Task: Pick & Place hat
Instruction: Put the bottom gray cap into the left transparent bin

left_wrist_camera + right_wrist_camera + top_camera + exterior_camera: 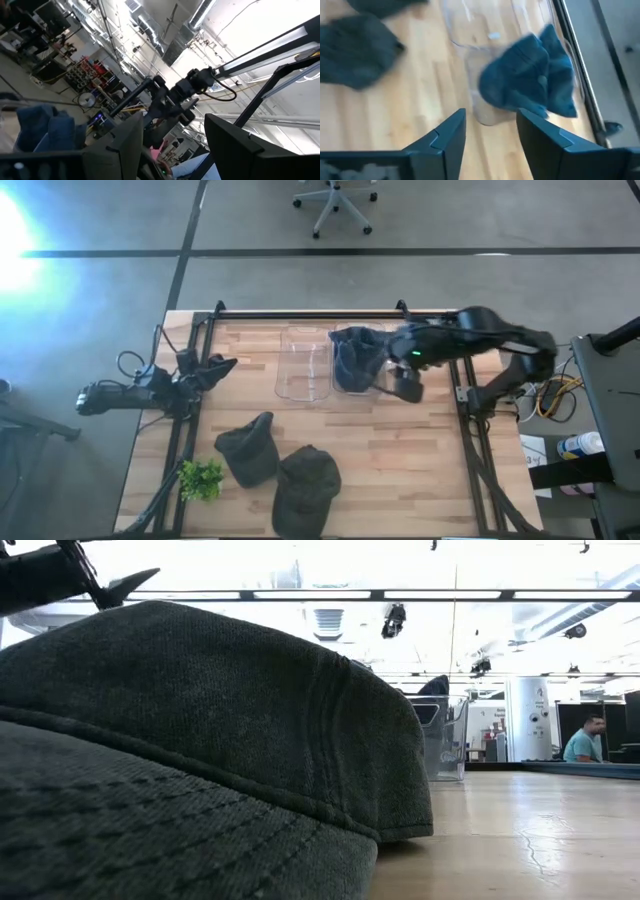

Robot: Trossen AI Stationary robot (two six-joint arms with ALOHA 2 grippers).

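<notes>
A dark blue hat (355,355) (530,75) lies crumpled inside the right one of two clear plastic bins (305,370), which stand at the far middle of the table. My right gripper (408,387) (490,117) hovers open just right of and nearer than that bin, clear of the hat. Two dark grey-green hats (250,448) (305,480) rest on the table's near side; one of them (200,740) fills the low view. My left gripper (222,366) (172,130) waits open at the table's left edge.
A small green plant (200,478) sits at the near left corner. A black frame rail (310,313) runs along the far edge, with side rails left and right. Bare wood (420,450) lies at the near right. A person (583,740) is in the room beyond.
</notes>
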